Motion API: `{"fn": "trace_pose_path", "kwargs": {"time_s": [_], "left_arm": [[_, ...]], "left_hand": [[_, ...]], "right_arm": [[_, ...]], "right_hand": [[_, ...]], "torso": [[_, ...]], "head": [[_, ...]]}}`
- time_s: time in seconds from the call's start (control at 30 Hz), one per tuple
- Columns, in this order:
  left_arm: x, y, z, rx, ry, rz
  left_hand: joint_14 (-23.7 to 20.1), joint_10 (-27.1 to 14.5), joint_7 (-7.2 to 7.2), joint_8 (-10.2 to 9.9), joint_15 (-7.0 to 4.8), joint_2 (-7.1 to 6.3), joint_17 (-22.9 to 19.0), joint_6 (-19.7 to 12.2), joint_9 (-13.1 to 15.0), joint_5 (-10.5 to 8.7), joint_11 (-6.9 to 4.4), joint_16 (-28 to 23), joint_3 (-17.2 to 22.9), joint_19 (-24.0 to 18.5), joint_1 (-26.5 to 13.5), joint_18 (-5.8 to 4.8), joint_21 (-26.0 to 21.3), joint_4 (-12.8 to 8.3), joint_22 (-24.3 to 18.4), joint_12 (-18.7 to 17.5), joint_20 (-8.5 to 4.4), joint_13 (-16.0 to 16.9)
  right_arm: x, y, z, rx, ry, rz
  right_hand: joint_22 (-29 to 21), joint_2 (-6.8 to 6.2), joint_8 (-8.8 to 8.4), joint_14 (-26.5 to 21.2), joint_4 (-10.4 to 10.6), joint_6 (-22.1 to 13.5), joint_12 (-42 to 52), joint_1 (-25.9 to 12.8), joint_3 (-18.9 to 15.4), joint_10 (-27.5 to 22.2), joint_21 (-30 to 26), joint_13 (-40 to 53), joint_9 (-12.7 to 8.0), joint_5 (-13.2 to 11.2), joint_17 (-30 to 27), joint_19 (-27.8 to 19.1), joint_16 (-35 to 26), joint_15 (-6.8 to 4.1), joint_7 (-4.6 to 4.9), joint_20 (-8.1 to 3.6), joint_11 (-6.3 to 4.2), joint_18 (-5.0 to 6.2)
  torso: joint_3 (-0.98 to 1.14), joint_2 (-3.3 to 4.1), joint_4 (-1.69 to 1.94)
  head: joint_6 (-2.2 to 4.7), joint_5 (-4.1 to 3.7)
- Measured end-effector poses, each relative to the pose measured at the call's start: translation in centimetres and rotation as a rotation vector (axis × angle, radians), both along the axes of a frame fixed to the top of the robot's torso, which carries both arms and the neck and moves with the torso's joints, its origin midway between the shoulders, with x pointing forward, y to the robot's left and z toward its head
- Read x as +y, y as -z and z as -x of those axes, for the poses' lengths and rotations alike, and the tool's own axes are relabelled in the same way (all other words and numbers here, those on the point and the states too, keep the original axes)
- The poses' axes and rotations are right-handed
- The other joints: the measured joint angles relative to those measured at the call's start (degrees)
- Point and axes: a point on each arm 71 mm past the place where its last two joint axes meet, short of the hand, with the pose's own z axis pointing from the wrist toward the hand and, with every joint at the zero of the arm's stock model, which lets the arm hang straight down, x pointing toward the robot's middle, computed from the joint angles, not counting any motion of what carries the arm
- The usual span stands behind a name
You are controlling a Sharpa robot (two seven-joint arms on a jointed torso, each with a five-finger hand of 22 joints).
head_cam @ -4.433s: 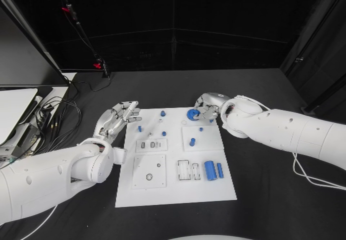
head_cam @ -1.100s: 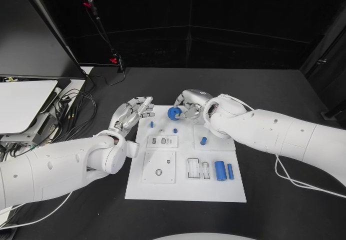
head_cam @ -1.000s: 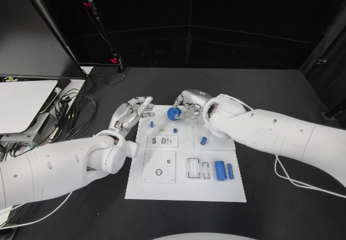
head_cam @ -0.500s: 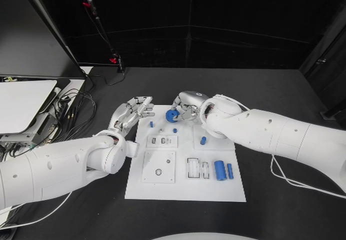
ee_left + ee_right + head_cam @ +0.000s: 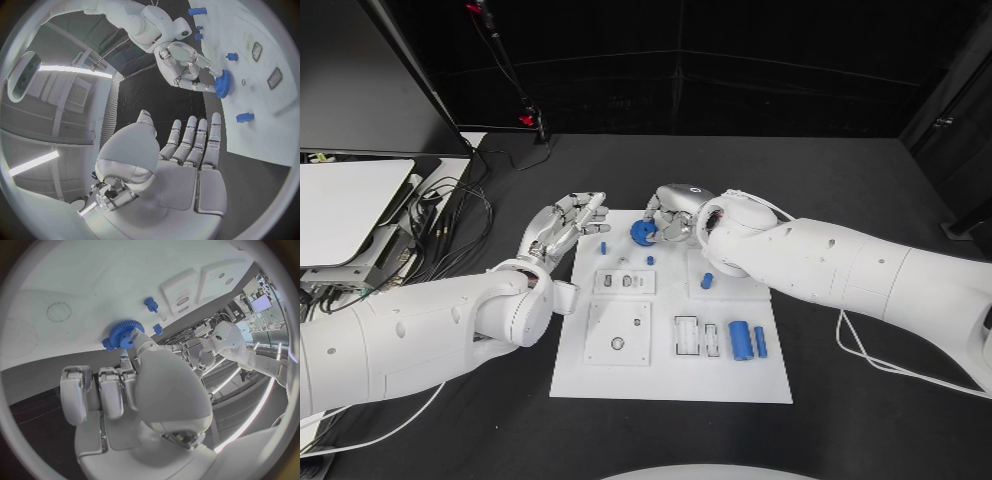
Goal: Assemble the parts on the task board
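Note:
My right hand (image 5: pixel 671 212) pinches a blue gear (image 5: pixel 643 234) just above the far end of the white task board (image 5: pixel 668 370). In the right wrist view the gear (image 5: pixel 124 335) sits at my fingertips close to the board (image 5: pixel 94 285). My left hand (image 5: pixel 567 225) lies open, fingers straight, at the board's far left corner, holding nothing. In the left wrist view this hand (image 5: pixel 187 145) faces the right hand (image 5: pixel 184 65) and the gear (image 5: pixel 223 84). Small blue pegs (image 5: pixel 603 248) (image 5: pixel 648 261) stand near the gear. A blue cylinder (image 5: pixel 737 340) lies lower right on the board.
Another blue piece (image 5: pixel 707 281) sits on a raised square plate. A thin blue pin (image 5: pixel 760 341) lies beside the cylinder. Cables (image 5: pixel 452 215) and a white flat device (image 5: pixel 343 220) occupy the table's left side. Black table surrounds the board.
The right hand has carried the gear a little to the left and down toward the board's far end. The left hand has stayed in place, open.

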Motion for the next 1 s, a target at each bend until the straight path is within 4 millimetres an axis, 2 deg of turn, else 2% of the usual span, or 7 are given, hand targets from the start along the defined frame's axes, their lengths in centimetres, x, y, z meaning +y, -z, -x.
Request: {"fn": "trace_pose_path", "kwargs": {"time_s": [0.2,0.37,0.5,0.6,0.67,0.8,1.0], "left_arm": [[-0.02,0.00,-0.01,0.000,0.000,0.000],[-0.03,0.00,-0.01,0.000,0.000,0.000],[-0.03,0.00,0.00,0.000,0.001,0.000],[-0.04,0.00,0.00,0.000,0.001,0.000],[-0.03,0.00,0.00,0.000,0.001,0.000],[-0.01,0.00,0.01,0.000,0.000,0.000],[-0.01,-0.01,0.01,0.000,0.000,0.000]], "left_hand": [[0.0,0.0,0.00,0.0,0.00,0.00,0.0,0.0,0.0,0.00,0.00,0.0,0.0,0.0,0.0,0.00,0.0,0.0,0.0,0.0,0.00,0.0],[0.0,0.0,0.00,0.0,0.00,0.23,0.0,0.0,0.0,0.25,0.00,0.0,0.0,0.0,0.2,-0.01,0.0,0.0,0.0,0.0,0.00,0.0],[0.0,0.0,0.00,0.0,0.00,0.23,0.0,0.0,0.0,0.24,0.00,0.0,0.0,0.0,0.2,0.00,0.2,0.0,0.0,0.0,0.00,0.0],[0.0,0.0,0.00,0.0,0.00,0.23,0.0,0.0,0.0,0.24,0.00,0.0,0.0,0.0,0.2,0.00,0.2,0.0,0.0,0.0,0.00,0.0],[0.0,0.0,0.00,0.0,0.00,0.23,0.0,0.0,0.0,0.24,0.00,0.0,0.0,0.0,0.2,0.00,0.2,0.0,0.0,0.0,0.00,0.0],[0.0,0.0,0.00,0.0,0.00,0.23,0.0,0.0,0.0,0.24,0.00,0.0,0.0,0.0,0.2,0.00,0.2,0.0,0.0,0.0,0.00,0.0],[0.0,0.0,0.00,0.0,0.00,0.23,0.0,0.0,0.0,0.23,0.00,0.0,0.0,0.0,0.2,0.00,0.2,0.0,0.0,0.0,0.00,0.0]], "right_arm": [[0.23,0.14,-0.09,0.002,0.004,0.010],[0.28,0.27,-0.13,0.004,0.006,0.018],[0.26,0.40,-0.16,0.008,0.010,0.026],[0.17,0.45,-0.20,0.011,0.015,0.032],[0.07,0.48,-0.22,0.013,0.018,0.035],[-0.05,0.49,-0.22,0.016,0.022,0.039],[-0.11,0.46,-0.13,0.015,0.020,0.040]], "right_hand": [[0.0,-0.43,-0.93,0.0,0.0,0.3,0.0,-0.5,0.0,0.0,0.0,0.0,0.0,-0.1,0.0,0.0,0.0,0.00,-0.80,0.00,0.00,0.00],[0.0,-0.14,-2.60,0.0,-0.2,-0.1,0.0,-0.8,0.2,0.0,0.0,0.0,0.0,-0.4,0.0,0.0,0.0,-0.01,-2.31,0.00,-0.01,0.01],[0.0,0.05,-4.37,0.0,-0.3,-2.6,0.0,-0.9,0.3,0.0,0.0,0.0,0.3,-0.8,0.0,0.0,0.0,-0.01,-2.35,0.00,-0.01,0.01],[0.0,0.44,-5.99,-0.1,-0.3,-5.0,0.0,-1.4,0.4,-0.1,0.0,0.0,0.2,-1.3,0.0,0.0,0.0,-0.16,-2.78,-0.03,-1.18,0.01],[0.0,-0.05,-6.66,0.0,-0.5,-6.1,0.0,-1.8,0.0,0.0,0.0,0.0,0.1,-1.7,0.0,0.3,0.0,-0.65,-3.09,-0.37,-1.32,0.01],[0.0,-0.68,-6.85,0.0,-0.5,-7.6,0.0,-2.2,-0.5,-0.1,0.0,0.0,0.2,-2.4,0.0,0.2,0.0,-1.06,-3.83,-0.85,-1.98,0.00],[0.0,-0.81,-6.85,0.0,-0.5,-8.2,0.0,-2.3,-0.8,0.1,0.0,0.0,0.2,-2.8,0.0,0.0,0.0,-1.09,-4.01,-1.05,-2.18,0.00]], "torso": [[0.00,0.01,-0.02],[0.00,0.01,-0.05],[0.00,0.02,-0.05],[0.00,0.02,-0.05],[0.00,0.02,-0.05],[0.00,0.02,-0.05],[0.00,0.02,-0.07]], "head": [[-0.04,0.01],[-0.10,-0.01],[-0.13,-0.03],[-0.14,-0.03],[-0.16,-0.03],[-0.28,-0.02],[-0.35,-0.02]]}}
